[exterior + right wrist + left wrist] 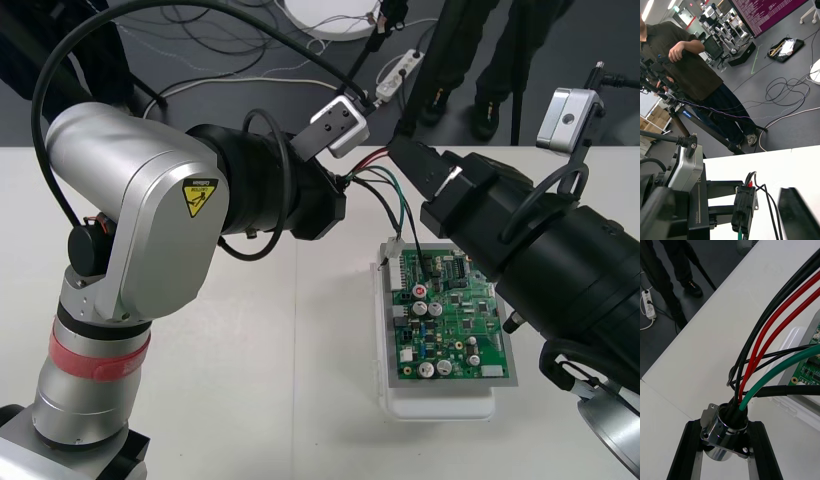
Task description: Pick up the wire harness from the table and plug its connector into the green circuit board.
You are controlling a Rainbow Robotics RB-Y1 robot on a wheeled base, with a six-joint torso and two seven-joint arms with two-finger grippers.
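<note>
My left gripper (pixel 342 188) hangs above the table behind the green circuit board (pixel 450 320), shut on the harness's round metal socket (pixel 723 431). Black and green wires (pixel 385 195) run from the socket down to the board's far left corner (pixel 404 248). I cannot tell whether the plug is seated there. My right gripper (pixel 405 158) stands open just right of the socket, over the board's far edge. One of its fingers (pixel 797 212) shows blurred beside the held socket (pixel 745 208). The left gripper (pixel 724 427) clamps the socket's flange from both sides.
The board rests on a white base (pixel 440 405) right of the table's middle. Bare table (pixel 260 340) lies left of it. Both bulky arms crowd the space over the board's far end. The table's far edge (pixel 250 148) runs just behind the grippers.
</note>
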